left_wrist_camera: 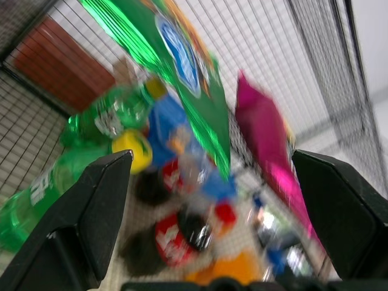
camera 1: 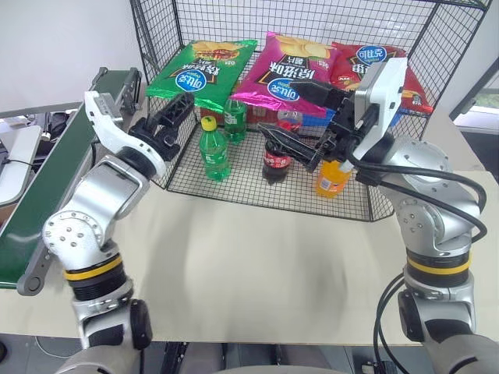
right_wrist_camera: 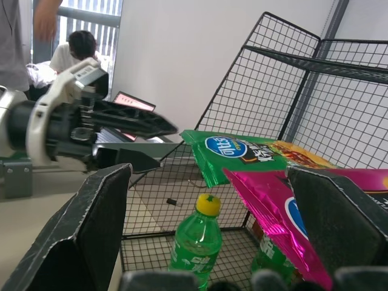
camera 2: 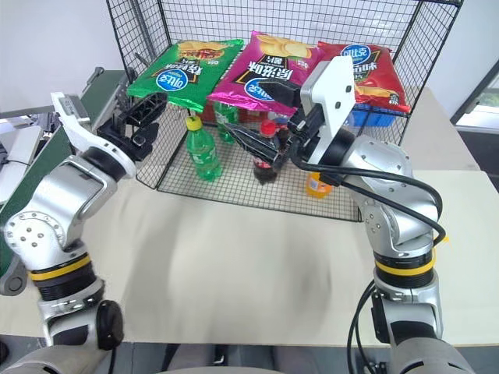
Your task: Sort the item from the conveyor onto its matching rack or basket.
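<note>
The green crisp bag (camera 1: 201, 72) is lying up on the wire shelf of the black cage rack (camera 1: 437, 31), at the left end of a row of three bags: green, then a magenta bag (camera 1: 287, 72) overlapping its edge, then a red bag (camera 1: 366, 66) on the far right. Nothing is gripping it.

Down on the mesh floor I am counting five bottles clearly: two green bottles, one with a yellow cap (camera 1: 213, 148) and one behind it (camera 1: 235, 118), two dark cola bottles (camera 1: 276, 160) and one orange bottle (camera 1: 332, 177). Something blue is sitting further back under the shelf, too hidden to name.

The left gripper (camera 1: 173, 117) is hovering just outside the rack's left front corner, its two black fingers spread wide and holding nothing. The right gripper (camera 1: 292, 117) is reaching across the rack's front, its fingers also standing wide apart and empty, in front of the magenta bag.

The dark green conveyor (camera 1: 47, 179) is running along the left edge of the pale tabletop (camera 1: 257, 265). In the right wrist view, a person (right_wrist_camera: 73, 51) is sitting in the background.
</note>
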### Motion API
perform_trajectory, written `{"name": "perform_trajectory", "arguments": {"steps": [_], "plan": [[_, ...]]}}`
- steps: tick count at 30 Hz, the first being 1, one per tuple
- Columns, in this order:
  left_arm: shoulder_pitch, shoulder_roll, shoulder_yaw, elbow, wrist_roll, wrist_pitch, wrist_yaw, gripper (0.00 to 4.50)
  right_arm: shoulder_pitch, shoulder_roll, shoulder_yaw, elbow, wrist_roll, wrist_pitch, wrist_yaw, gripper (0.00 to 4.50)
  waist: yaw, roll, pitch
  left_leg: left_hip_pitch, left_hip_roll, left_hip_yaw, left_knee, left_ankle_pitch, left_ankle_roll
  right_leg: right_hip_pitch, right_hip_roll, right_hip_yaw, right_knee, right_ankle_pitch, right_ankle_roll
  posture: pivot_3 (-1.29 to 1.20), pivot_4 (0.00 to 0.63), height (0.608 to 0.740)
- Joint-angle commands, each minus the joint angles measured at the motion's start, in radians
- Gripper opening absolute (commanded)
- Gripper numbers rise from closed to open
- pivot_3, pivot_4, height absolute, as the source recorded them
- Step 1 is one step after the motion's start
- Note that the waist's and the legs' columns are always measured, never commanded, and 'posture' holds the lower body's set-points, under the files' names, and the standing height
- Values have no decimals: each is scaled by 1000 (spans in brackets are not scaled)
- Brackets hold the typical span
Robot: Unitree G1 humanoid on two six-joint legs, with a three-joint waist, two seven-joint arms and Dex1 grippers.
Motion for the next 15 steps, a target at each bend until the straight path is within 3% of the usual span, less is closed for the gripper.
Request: {"name": "perform_trajectory", "arguments": {"steps": [1, 5, 7, 10, 15], "plan": [[8, 228, 24, -59, 51, 105, -291, 4474, 0, -20, -31, -24, -1, -32, 15, 4500, -2, 0, 1, 0, 0, 0, -1, 1, -1, -1, 0, 0, 0, 0, 0, 0, 150, 740], [78, 492, 9, -68, 313, 67, -633, 4474, 6, -51, -55, -19, 11, -29, 40, 4500, -1, 2, 2, 2, -1, 2, -3, 1, -2, 0, 0, 0, -1, 0, 0, 0, 150, 740], [136, 571, -4, -70, 466, -18, -780, 4474, 14, -69, -65, -16, 16, -28, 56, 4500, 0, 3, 3, 3, -1, 5, -4, 1, -2, -1, 0, 0, -3, 0, 0, 0, 150, 740], [210, 627, 4, -67, 639, -135, -922, 4474, 28, -100, -89, -12, 15, -27, 70, 4500, 1, 4, 3, 4, 0, 7, -5, 0, -1, -1, -1, 1, -4, -1, -1, 0, 150, 740], [199, 581, 21, -29, 705, -177, -983, 4474, 39, -119, -105, -12, 9, -26, 62, 4500, 3, 3, 4, 2, 2, 8, -5, -1, 2, -1, -1, 1, -5, -1, -1, 0, 150, 740]]}}
